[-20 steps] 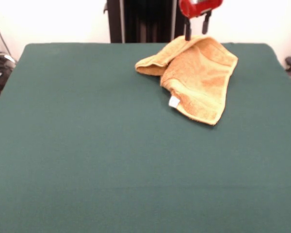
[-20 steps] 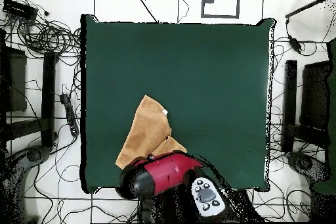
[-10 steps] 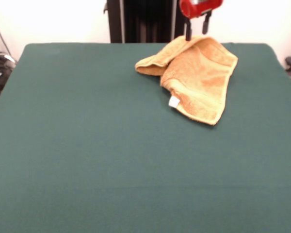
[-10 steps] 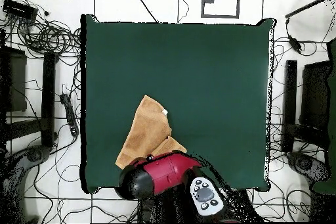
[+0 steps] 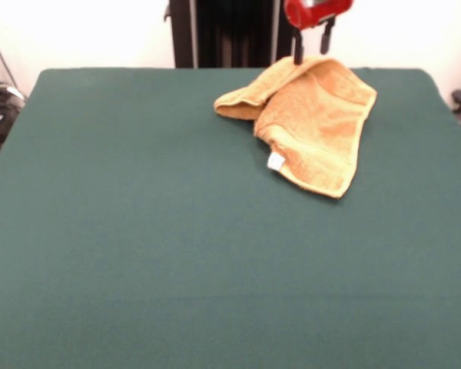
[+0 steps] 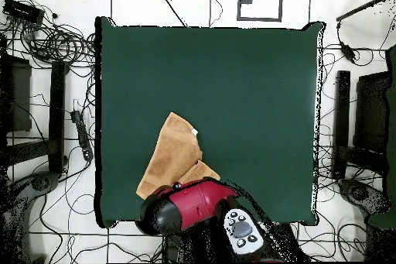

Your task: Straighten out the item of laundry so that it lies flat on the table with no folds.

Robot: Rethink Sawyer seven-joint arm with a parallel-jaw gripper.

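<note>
The orange-yellow towel lies folded and bunched at the table's far right, near the robot's side. One flap is doubled over and a rolled fold runs off to its left. Its white tag shows at the near edge. My gripper hangs well above the towel's far edge with its two dark fingers spread apart. Both stay clear of the fold's top. In the overhead view the towel lies by the table's lower left, and the red arm hides its nearest part and the gripper.
Cables and stands lie on the floor around the table. The robot's dark pedestal stands behind the table's far edge. The towel lies close to the table's right and far edges.
</note>
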